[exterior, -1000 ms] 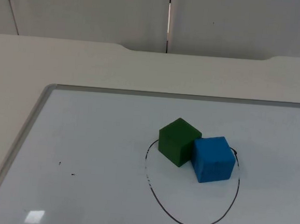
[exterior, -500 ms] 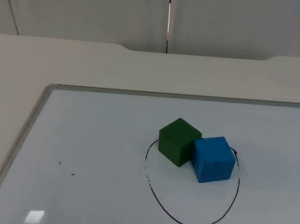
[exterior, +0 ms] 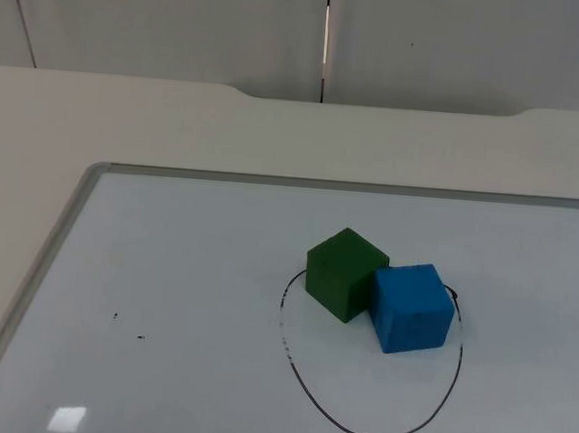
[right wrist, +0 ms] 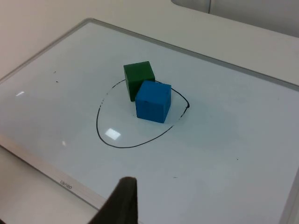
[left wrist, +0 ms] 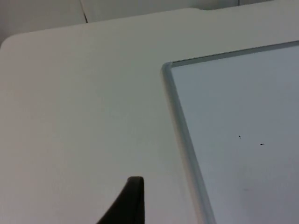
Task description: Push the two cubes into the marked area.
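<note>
A green cube [exterior: 345, 274] and a blue cube [exterior: 412, 307] stand touching each other on a whiteboard [exterior: 165, 267]. They sit at the far end of a hand-drawn black oval [exterior: 353, 427], close to its line. The right wrist view shows the same green cube [right wrist: 138, 77], blue cube [right wrist: 153, 101] and oval [right wrist: 126, 145] from the other side. My right gripper [right wrist: 122, 200] hangs over the whiteboard's edge, well apart from the cubes. My left gripper [left wrist: 131, 200] waits over bare table beside the whiteboard's corner [left wrist: 167, 65].
The whiteboard has a thin metal frame [exterior: 34, 277] raised slightly above the white table [exterior: 176, 127]. A grey partition wall [exterior: 185, 18] closes the table's far side. Small black specks [exterior: 140, 337] mark the board left of the oval.
</note>
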`<control>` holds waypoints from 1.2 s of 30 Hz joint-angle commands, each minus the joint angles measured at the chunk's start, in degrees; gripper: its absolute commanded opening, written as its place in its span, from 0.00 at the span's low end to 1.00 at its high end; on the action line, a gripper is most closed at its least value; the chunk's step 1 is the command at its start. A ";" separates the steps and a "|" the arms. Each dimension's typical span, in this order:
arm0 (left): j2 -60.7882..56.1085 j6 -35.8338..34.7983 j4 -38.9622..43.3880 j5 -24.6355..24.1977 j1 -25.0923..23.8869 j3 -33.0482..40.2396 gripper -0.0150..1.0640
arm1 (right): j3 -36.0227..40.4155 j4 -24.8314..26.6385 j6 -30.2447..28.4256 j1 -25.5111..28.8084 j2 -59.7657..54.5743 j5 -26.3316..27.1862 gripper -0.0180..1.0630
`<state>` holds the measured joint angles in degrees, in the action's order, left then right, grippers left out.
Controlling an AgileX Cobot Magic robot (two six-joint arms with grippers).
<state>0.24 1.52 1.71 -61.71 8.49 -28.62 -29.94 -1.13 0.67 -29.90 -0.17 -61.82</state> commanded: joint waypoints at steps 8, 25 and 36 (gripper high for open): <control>-0.24 -0.28 0.30 0.10 -4.53 0.25 0.99 | 0.38 0.21 -0.05 5.84 0.17 0.03 0.99; -0.24 -0.28 0.30 0.10 -4.53 0.25 0.99 | 0.38 0.21 -0.05 24.90 0.17 0.03 0.99; -0.24 -0.28 0.30 0.10 -4.53 0.25 0.99 | 0.38 0.21 -0.05 30.22 0.17 0.03 0.99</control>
<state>0.24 1.52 1.71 -61.71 4.26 -28.62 -29.94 -1.04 0.67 -0.20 -0.17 -61.82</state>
